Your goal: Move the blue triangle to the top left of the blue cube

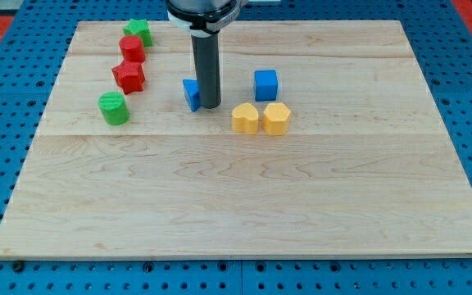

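My tip [210,106], a bare rod with no hand to open or close, touches the blue triangle's [191,94] right side, left of the blue cube [265,84]

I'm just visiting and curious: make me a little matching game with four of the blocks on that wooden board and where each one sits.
Things:
1. blue triangle
2. blue cube
3. green cylinder
4. green star-like block

Places:
A. top of the left-hand column
B. right beside my tip, on its left
C. above the two yellow blocks
D. bottom of the left-hand column

Pairs: 1-B, 2-C, 3-D, 4-A
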You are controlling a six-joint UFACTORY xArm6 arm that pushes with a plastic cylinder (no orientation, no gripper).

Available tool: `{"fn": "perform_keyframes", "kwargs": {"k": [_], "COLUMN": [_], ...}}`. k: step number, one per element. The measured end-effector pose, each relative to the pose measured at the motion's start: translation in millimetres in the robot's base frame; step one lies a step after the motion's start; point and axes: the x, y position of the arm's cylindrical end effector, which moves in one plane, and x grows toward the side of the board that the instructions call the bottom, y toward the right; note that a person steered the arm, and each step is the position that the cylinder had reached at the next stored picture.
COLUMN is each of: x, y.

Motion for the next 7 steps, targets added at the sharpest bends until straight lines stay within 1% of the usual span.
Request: {"fn": "perform_keyframes", "kwargs": {"k": [1, 2, 3, 4, 5, 6, 7], "x": [0.0, -6.3, -8.3, 27.5, 15.1, -20.1, -31.1], "y": [0.0, 28.9, 16.0, -16.1, -51.1, -7.8, 12.3]}}
